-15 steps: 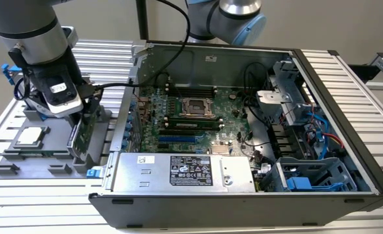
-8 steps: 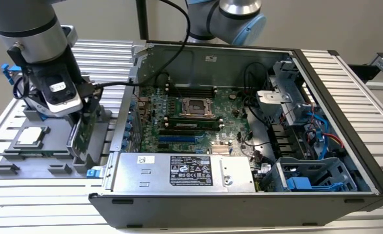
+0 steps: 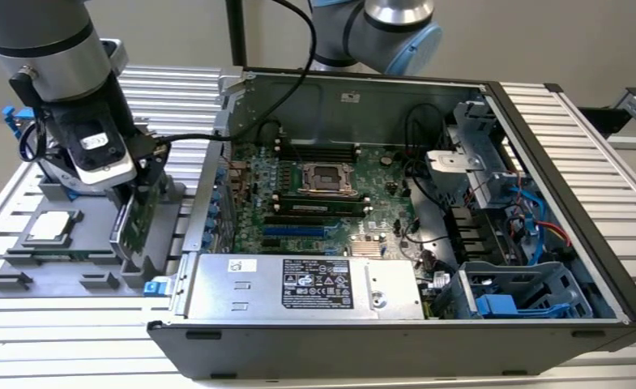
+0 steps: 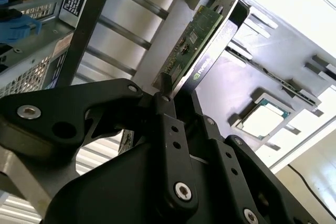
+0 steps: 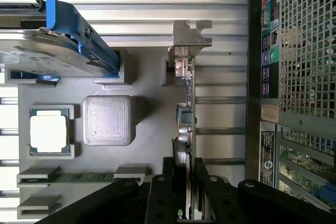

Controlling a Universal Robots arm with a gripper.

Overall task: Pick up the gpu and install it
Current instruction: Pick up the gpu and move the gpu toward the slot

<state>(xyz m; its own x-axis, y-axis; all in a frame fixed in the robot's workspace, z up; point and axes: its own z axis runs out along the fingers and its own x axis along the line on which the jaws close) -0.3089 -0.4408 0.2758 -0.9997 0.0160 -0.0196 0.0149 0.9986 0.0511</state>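
Our tool (image 5: 184, 170) grips the gpu (image 5: 187, 108), fingers closed on its edge. The card stands upright in the grey holder (image 5: 149, 103), beside the open case (image 3: 382, 101). We judge this the pick-up; lifting calls for a straight pull out of its slot.

The gpu (image 5: 189, 77) stands on edge along the grey tray's (image 5: 152, 150) side nearest a computer case (image 5: 304, 77) with a mesh panel. The end effector (image 5: 185, 165) pinches the card, one black finger against each face. The tray also holds a blue-railed hard drive (image 5: 52, 51), a processor chip (image 5: 49, 132), a square textured block (image 5: 106, 120) and a memory stick (image 5: 79, 177). A ribbed metal tabletop (image 5: 131, 3) lies beneath.
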